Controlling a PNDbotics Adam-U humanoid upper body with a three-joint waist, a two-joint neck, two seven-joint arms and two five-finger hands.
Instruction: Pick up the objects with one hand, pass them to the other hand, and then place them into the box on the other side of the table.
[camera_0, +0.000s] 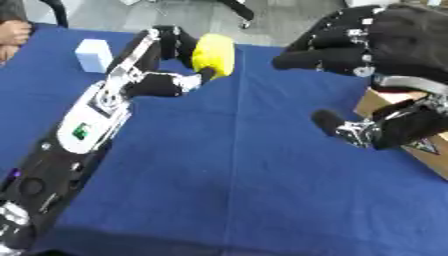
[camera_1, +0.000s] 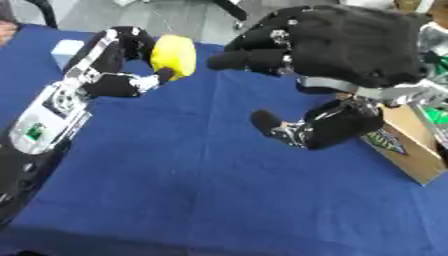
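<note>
Above the blue table (camera_0: 262, 190), on its left half, the left arm is stretched forward from the lower left corner, its silver and black forearm rising toward the far edge. At its end the left hand (camera_0: 162, 60) is raised off the cloth, and a yellow object (camera_0: 213, 54) is gripped in it: the fingers are curled over the object's upper left side, while the thumb (camera_0: 203, 76) is pressed against its lower edge from beneath. The object is thus held in the air, upright and slightly tilted, with its right face left bare and turned toward the other hand.

From the upper right the right hand (camera_1: 350, 45) is brought in, palm down. Its fingers (camera_1: 249, 57) are extended and relaxed, aimed at the yellow object and just short of it; a narrow gap can be seen between them in the right eye view. The thumb (camera_1: 267, 122) is hung below, spread well apart from the fingers, and nothing is held.

Behind the right hand, at the table's right edge, a cardboard box (camera_1: 411, 145) is partly covered. A small white block (camera_0: 94, 54) is set on the cloth near the far left, beside the left hand.
</note>
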